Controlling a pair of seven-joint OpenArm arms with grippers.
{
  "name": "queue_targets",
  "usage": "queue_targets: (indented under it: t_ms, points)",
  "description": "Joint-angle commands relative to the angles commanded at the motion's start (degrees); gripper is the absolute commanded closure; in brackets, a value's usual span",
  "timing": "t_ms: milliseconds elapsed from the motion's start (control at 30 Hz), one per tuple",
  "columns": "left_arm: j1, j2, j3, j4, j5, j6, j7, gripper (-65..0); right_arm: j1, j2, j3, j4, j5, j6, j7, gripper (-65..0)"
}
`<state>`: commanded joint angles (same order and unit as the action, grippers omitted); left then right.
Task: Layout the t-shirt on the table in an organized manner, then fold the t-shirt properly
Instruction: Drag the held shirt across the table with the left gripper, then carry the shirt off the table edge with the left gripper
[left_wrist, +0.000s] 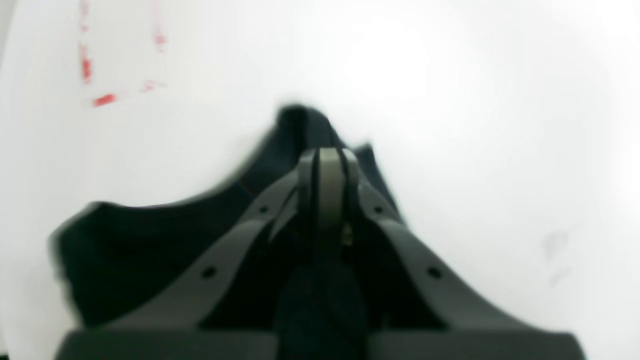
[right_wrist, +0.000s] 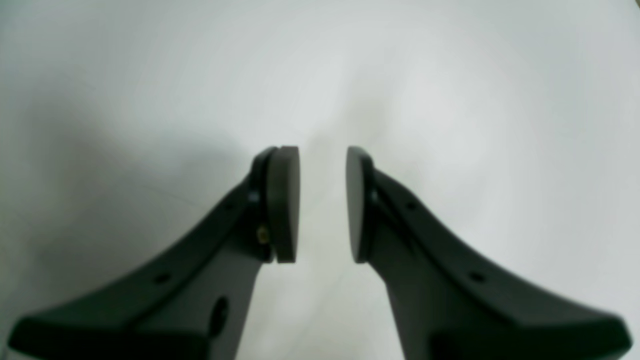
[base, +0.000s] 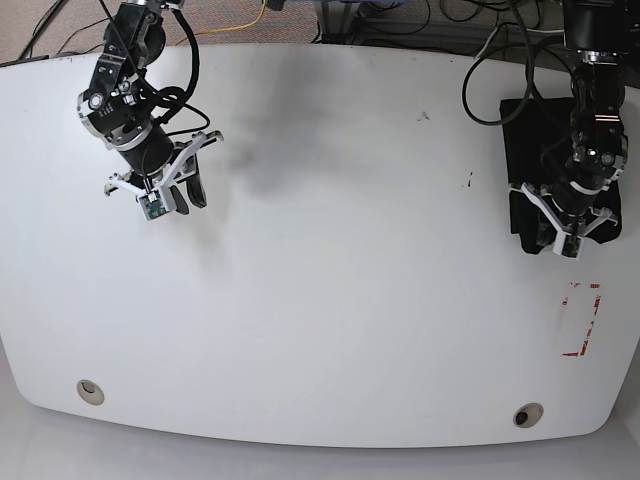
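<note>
The t-shirt (base: 525, 140) is a compact black bundle near the right edge of the white table (base: 320, 300). My left gripper (base: 541, 238) sits at the bundle's near edge. In the left wrist view this gripper (left_wrist: 327, 156) is shut on a pinched fold of the t-shirt (left_wrist: 150, 240), which trails down and to the left beneath the fingers. My right gripper (base: 188, 197) hovers over the far left of the table, well away from the t-shirt. In its wrist view it (right_wrist: 322, 200) stands open, with only bare table (right_wrist: 150, 75) between the pads.
Red tape marks (base: 583, 320) outline a small rectangle just in front of the t-shirt, also seen as red tape marks (left_wrist: 102, 100) in the left wrist view. Two grommet holes (base: 90, 391) (base: 527, 415) lie near the front edge. Black cables (base: 480, 70) loop at the back right.
</note>
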<state>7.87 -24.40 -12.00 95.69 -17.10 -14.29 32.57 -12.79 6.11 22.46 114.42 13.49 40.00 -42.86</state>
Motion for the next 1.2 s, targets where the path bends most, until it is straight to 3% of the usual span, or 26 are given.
queue_targets:
  t_ms: [133,533,867,1200]
  points:
    - [3.87,3.43,-3.43,4.84,-1.32,-0.09,3.25,0.0,0.00,0.00,0.09,0.18,0.00,0.00,0.00,-15.2]
    - [13.80,9.58,-4.13,5.45,-1.05,-0.09,3.08,0.0,0.00,-0.09,0.09,0.18,0.00,0.00,0.00,-15.2]
    - [13.45,8.35,-6.51,-5.54,-1.14,-0.26,2.81,0.0,0.00,-0.35,0.09,0.18,0.00,0.00,0.00,-15.2]
    - [12.04,2.81,-11.16,-14.07,-1.05,-7.47,0.18,0.0,-1.67,-0.35,0.18,0.35,0.00,0.00,0.00,-15.2]
